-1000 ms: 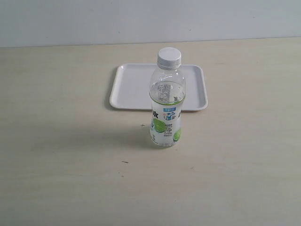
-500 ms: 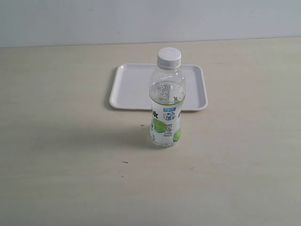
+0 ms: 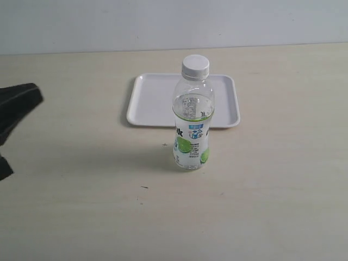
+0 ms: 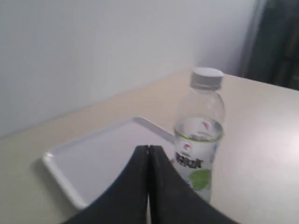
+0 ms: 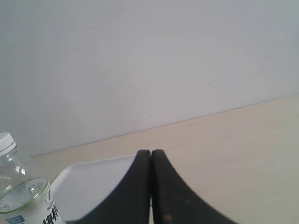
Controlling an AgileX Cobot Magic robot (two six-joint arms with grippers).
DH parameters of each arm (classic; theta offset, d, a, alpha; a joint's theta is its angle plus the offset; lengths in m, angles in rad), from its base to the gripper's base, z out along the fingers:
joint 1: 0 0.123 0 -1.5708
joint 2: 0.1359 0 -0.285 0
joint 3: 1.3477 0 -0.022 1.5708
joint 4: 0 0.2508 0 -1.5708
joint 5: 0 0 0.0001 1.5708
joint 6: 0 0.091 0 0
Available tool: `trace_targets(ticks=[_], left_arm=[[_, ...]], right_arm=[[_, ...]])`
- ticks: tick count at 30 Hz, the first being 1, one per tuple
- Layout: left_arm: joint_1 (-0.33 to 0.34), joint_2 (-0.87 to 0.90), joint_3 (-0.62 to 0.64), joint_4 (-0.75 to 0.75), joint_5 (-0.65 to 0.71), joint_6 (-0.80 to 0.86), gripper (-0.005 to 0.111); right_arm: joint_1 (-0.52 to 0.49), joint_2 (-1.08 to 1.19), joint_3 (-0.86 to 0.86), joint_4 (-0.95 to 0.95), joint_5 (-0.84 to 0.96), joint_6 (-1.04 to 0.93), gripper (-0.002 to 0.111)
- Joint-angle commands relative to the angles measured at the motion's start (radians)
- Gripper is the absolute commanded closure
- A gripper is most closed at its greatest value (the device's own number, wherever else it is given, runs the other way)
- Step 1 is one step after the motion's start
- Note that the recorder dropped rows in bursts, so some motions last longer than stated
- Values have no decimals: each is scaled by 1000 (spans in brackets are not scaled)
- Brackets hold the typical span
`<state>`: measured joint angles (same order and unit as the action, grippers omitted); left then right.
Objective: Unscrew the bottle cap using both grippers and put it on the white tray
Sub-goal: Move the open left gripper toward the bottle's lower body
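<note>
The clear bottle [image 3: 191, 130] with its lime label stands upright on the table just in front of the white tray [image 3: 155, 100]. Its white ribbed bottle cap [image 3: 195, 66] sits on the neck. My left gripper [image 3: 35, 93] shows as a black shape at the far left edge, well away from the bottle. In the left wrist view that gripper [image 4: 149, 148] is shut and empty, with the bottle [image 4: 198, 140], cap [image 4: 207, 77] and tray [image 4: 98, 158] beyond it. My right gripper [image 5: 150, 152] is shut and empty too; its view catches the bottle [image 5: 23, 196] and tray [image 5: 88, 186]. It is outside the exterior view.
A pale wooden table [image 3: 261, 206] runs back to a plain light wall [image 3: 163, 24]. Nothing lies on the tray. A few small dark specks [image 3: 144, 187] mark the tabletop in front of the bottle.
The left gripper has come into the exterior view at the left edge; it was out of view before. The bottle, cap and tray have not moved.
</note>
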<state>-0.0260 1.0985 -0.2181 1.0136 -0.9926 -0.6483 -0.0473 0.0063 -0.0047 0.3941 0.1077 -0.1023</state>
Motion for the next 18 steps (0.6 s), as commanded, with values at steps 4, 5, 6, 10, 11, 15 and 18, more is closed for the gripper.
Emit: trace_targets(ticks=[4,5,6,10,11,15,18], left_arm=[[-5,506,-205,267,-166,153,106],[-6,556,-222,275,-166,161,104],[-6,600,-238,284,-166,172,99],[-26,729,-275,296,-166,291,56],[-37,749,-279,284,-168,346,47],[-120,839,-287,144,-177,522,35],[-203,893,-309,29,-177,594,35]], right_arm=[[-6,-6,5,0,-5,-1,108],[-6,-6,5,0,-5,-1,108],[-6,-6,5,0,-5,-1,108],[-6,-6,5,0,-5,-1,108],[-6,-6,5,0,-5,-1,108],[-6,-6,5,0,-5,-1,108],[-6,-6,5,0,-5,-1,108]])
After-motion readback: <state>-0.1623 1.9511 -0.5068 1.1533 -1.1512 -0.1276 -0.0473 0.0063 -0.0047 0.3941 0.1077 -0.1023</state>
